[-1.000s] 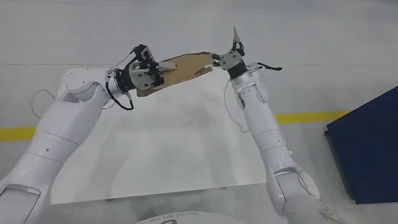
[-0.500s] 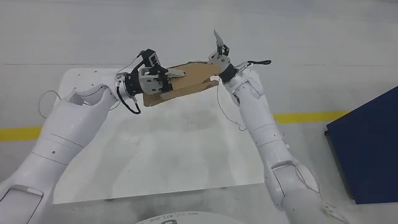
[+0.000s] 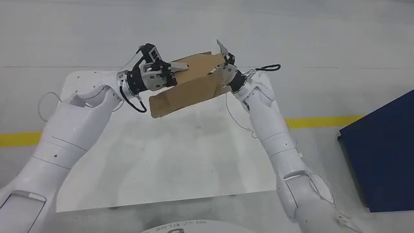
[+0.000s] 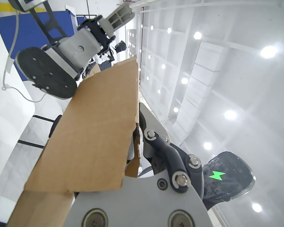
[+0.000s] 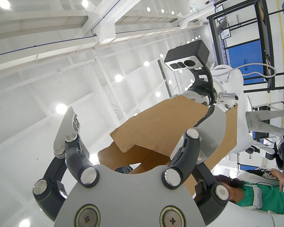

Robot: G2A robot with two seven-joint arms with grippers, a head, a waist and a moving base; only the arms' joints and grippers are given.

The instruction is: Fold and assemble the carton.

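A brown carton [image 3: 186,81] hangs in the air over the far edge of the white table [image 3: 168,162], held between both arms. My left gripper [image 3: 162,74] is shut on the carton's left end; in the left wrist view one finger [image 4: 156,128] lies right against the cardboard wall [image 4: 97,131]. At the carton's right end my right gripper [image 3: 223,59] is open. Its one finger [image 5: 67,121] sticks out free, and a cardboard flap [image 5: 165,128] lies between the spread fingers. The carton is partly opened, with a broad face toward the top camera.
A dark blue panel [image 3: 387,150] stands on the floor to the right of the table. A yellow line [image 3: 323,122] runs across the floor behind the table. The table surface below the carton is bare white.
The carton has turned from a thin, flat strip to a wider, partly opened shape. The right gripper has moved left toward the left gripper and the carton has sunk a little lower.
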